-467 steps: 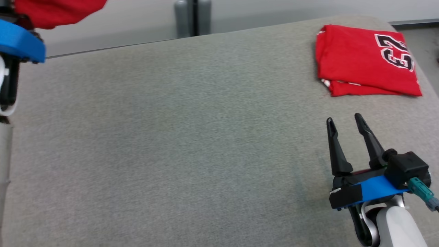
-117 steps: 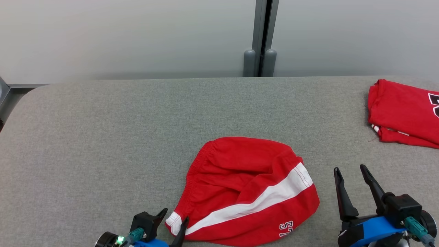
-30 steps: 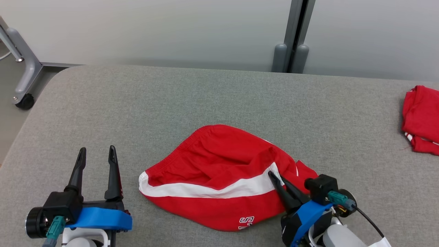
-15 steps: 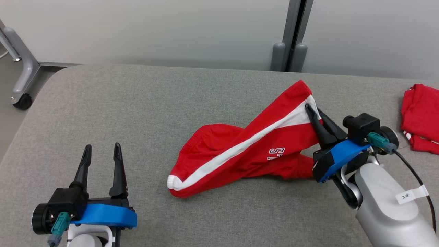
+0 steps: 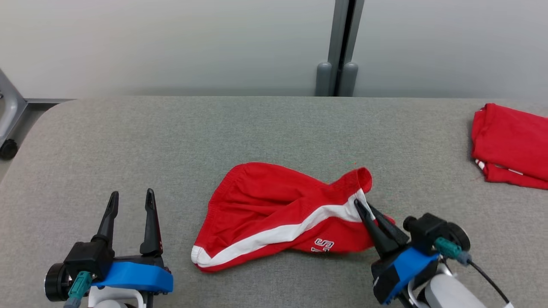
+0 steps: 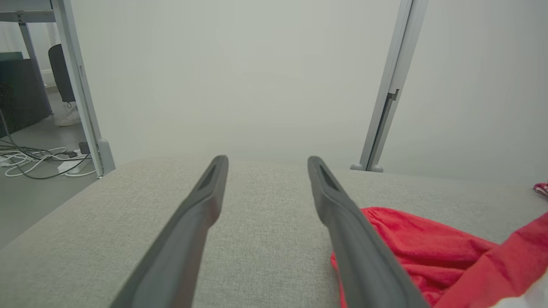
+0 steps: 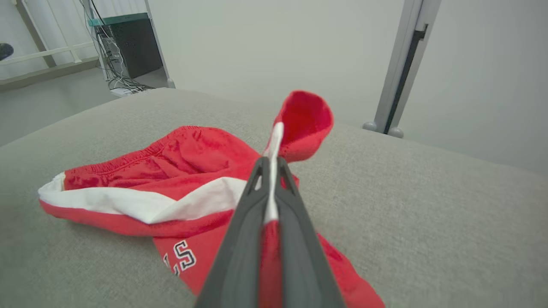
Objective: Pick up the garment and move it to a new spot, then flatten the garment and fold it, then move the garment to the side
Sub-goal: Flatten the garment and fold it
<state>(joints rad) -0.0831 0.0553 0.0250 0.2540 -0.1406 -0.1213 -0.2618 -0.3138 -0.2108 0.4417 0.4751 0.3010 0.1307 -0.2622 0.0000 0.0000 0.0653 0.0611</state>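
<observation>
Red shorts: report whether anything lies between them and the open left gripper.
Nothing visible does: only bare grey padded table lies between the left gripper and the red shorts. The right gripper is shut on their opposite end.

Shorts (image 5: 278, 214) on the middle of the counter (image 5: 171, 137), toward its near edge, right end lifted off the surface. Right gripper (image 5: 364, 205) at that lifted end, fingers pinched together on the cloth. Left gripper (image 5: 131, 193) at the near left, well apart from the shorts, fingers spread above bare counter. Folded garment (image 5: 509, 141) at the counter's right edge, farther back. Behind the counter, a wall, with a post (image 5: 340, 47) behind the middle.
</observation>
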